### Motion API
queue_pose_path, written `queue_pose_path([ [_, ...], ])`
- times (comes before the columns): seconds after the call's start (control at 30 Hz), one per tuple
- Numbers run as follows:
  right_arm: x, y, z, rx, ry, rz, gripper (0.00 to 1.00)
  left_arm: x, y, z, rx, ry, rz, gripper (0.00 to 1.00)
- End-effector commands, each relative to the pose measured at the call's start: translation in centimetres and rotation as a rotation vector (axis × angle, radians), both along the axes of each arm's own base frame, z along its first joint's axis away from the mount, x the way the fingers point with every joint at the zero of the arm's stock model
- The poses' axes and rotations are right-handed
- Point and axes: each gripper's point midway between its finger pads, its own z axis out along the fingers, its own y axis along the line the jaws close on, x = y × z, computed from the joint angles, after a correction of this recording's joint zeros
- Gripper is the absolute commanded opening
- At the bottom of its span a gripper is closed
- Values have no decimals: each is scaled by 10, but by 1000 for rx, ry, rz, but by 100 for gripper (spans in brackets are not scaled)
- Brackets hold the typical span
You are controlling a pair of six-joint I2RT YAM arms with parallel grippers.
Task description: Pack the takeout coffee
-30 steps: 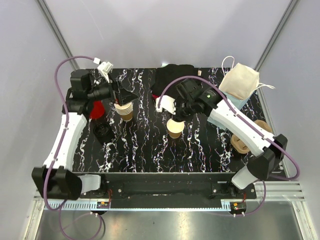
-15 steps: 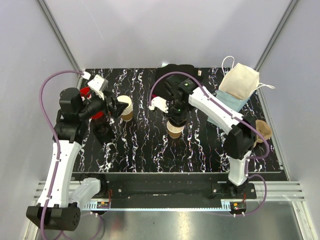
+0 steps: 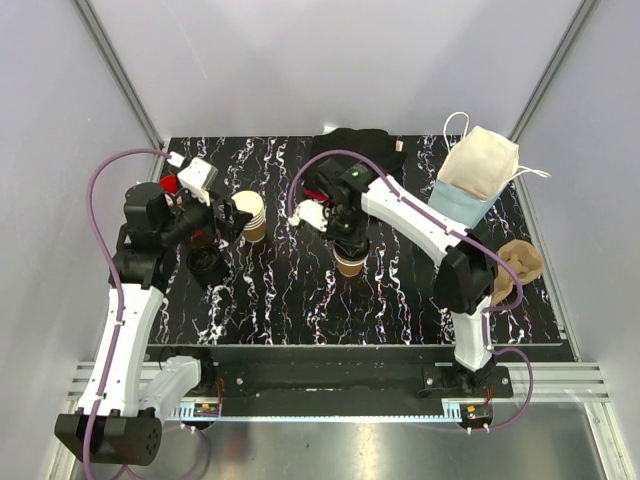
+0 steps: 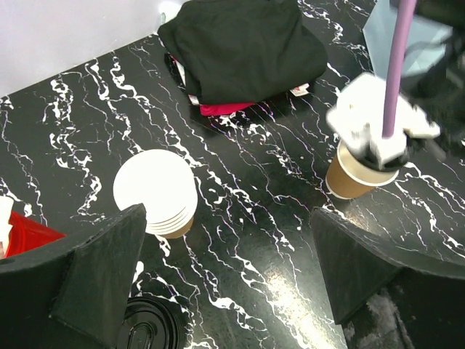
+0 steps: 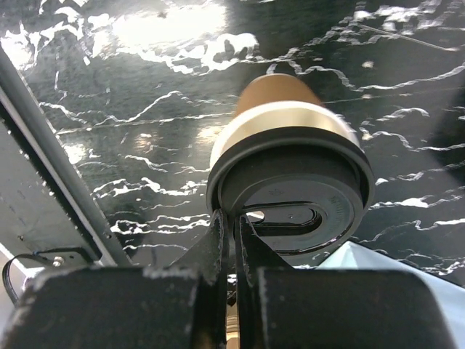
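We see the takeout coffee point(image 3: 348, 264) standing upright on the black marbled surface point(image 3: 290, 300), a little right of the middle of the overhead view. Its tan wall shows just under the right arm's wrist. From the right wrist camera, the black lid point(image 5: 290, 182) sits across the cup's pale rim and fills the middle of the frame. The right fingers point(image 5: 215, 247) are pressed together, their tips against the lid's lower-left edge. Whether they pinch that edge we cannot tell.

The left fingers point(image 4: 102, 269) are spread wide apart with nothing between them, raised above the surface at the left of the overhead view. In the left wrist view, the stack of tan cups point(image 4: 156, 193) stands at centre left and the coffee at the right, well apart from the stack. A pile of black round lids point(image 4: 149, 331) lies at the bottom edge, just below the tan cups, and a red cup point(image 4: 22, 236) peeks in at the left edge. A folded black cloth point(image 4: 240, 47) lies at the top of that frame.

In the overhead view a cream bag point(image 3: 480, 165) stands at the upper right over a pale blue item point(image 3: 455, 205). A brown cardboard piece point(image 3: 520, 262) shows at the right edge, beside the right arm.
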Motion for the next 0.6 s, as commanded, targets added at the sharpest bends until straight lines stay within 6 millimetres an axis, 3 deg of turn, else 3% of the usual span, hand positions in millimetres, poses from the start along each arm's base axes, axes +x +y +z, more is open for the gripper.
queue_pose_path([
  [0.0,-18,-3,-2,-71,-4,18,0,5,4,11,-7,-61,23,99],
  [0.57,-8,-1,-15,-91,-21,36,0,6,5,7,-34,-46,12,99],
])
